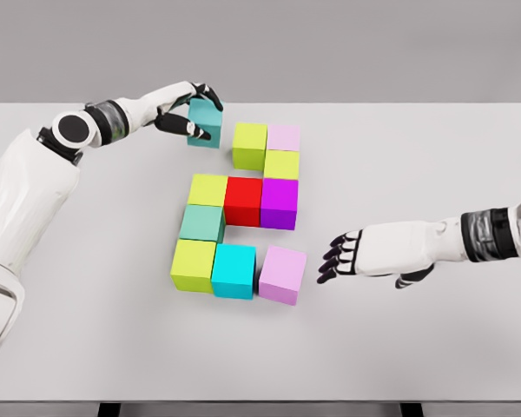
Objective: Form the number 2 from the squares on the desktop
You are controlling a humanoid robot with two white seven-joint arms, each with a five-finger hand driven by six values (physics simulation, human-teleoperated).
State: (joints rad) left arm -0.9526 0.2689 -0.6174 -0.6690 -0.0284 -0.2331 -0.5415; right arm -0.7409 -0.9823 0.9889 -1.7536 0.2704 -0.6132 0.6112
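Coloured cubes lie on the white table (417, 156). The top row has a lime cube (249, 145) and a pale pink cube (284, 137), with a lime cube (281, 164) beneath the pink one. The middle row runs lime (207, 189), red (243, 201), purple (279, 203). Below come a green-teal cube (201, 223), then lime (192, 265), cyan (234, 271) and a pink cube (282, 274) slightly apart. My left hand (191, 111) is shut on a teal cube (204, 122), held tilted just left of the top lime cube. My right hand (343, 254) is open, right of the pink cube.
The table's front edge runs along the bottom of the view, with dark legs showing beneath it. The grey wall stands behind the table's far edge.
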